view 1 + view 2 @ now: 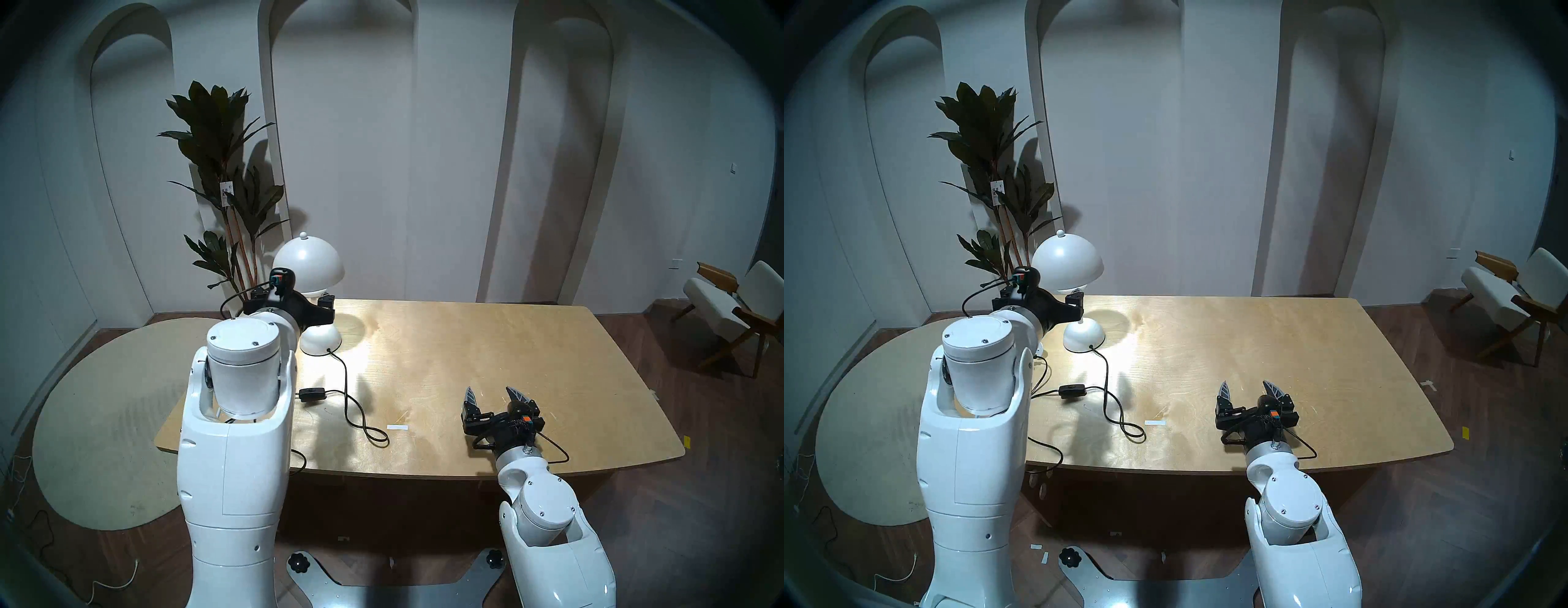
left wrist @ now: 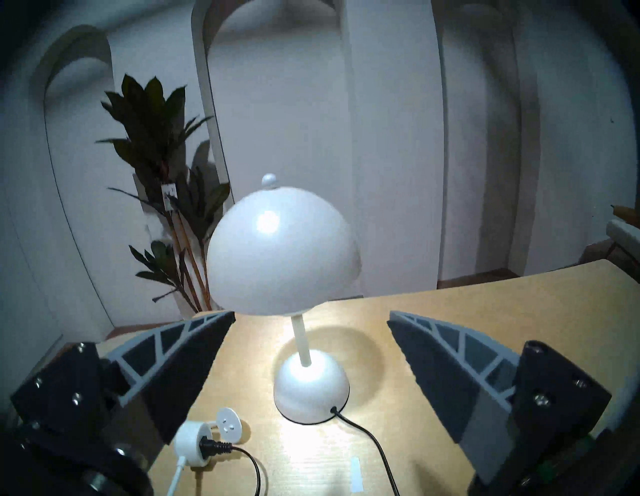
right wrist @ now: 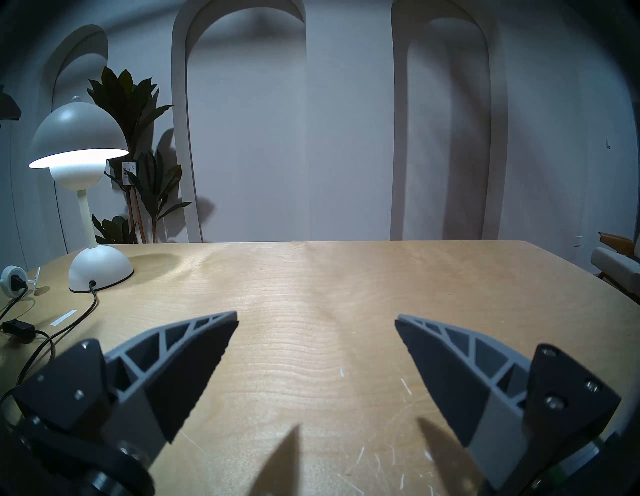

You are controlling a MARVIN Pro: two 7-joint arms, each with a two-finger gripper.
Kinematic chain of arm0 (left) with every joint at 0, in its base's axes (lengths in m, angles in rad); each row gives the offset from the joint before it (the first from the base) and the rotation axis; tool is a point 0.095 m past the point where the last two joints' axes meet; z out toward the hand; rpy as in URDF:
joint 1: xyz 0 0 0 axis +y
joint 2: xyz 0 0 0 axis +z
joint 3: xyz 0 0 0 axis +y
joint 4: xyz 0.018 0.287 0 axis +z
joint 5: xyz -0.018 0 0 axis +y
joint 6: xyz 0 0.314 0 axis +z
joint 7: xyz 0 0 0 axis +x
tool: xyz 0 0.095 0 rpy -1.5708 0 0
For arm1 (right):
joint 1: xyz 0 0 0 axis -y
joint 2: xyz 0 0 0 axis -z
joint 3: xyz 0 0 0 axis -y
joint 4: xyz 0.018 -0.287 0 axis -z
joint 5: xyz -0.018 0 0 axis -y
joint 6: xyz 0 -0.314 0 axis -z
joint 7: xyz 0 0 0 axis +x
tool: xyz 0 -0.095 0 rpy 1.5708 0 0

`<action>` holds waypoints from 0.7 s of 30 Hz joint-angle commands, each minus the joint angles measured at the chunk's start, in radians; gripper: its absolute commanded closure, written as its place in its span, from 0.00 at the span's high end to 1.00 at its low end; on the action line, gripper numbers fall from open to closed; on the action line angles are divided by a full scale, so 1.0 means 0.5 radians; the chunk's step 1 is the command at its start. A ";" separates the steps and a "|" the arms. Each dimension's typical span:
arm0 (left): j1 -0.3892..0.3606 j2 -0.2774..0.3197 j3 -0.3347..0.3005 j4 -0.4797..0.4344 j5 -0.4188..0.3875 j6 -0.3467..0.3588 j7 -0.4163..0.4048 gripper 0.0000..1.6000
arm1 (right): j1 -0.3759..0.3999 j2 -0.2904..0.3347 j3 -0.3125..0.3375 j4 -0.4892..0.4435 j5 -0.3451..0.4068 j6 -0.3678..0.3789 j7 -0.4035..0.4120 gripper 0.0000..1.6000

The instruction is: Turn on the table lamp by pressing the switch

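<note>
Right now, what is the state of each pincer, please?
Left pincer: open, holding nothing, facing the lit table lamp.
Right pincer: open, holding nothing, above the table.
</note>
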 commanded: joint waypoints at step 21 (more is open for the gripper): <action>0.318 0.045 0.128 -0.160 -0.145 -0.293 0.400 1.00 | 0.001 0.003 0.001 -0.060 -0.003 -0.004 -0.001 1.00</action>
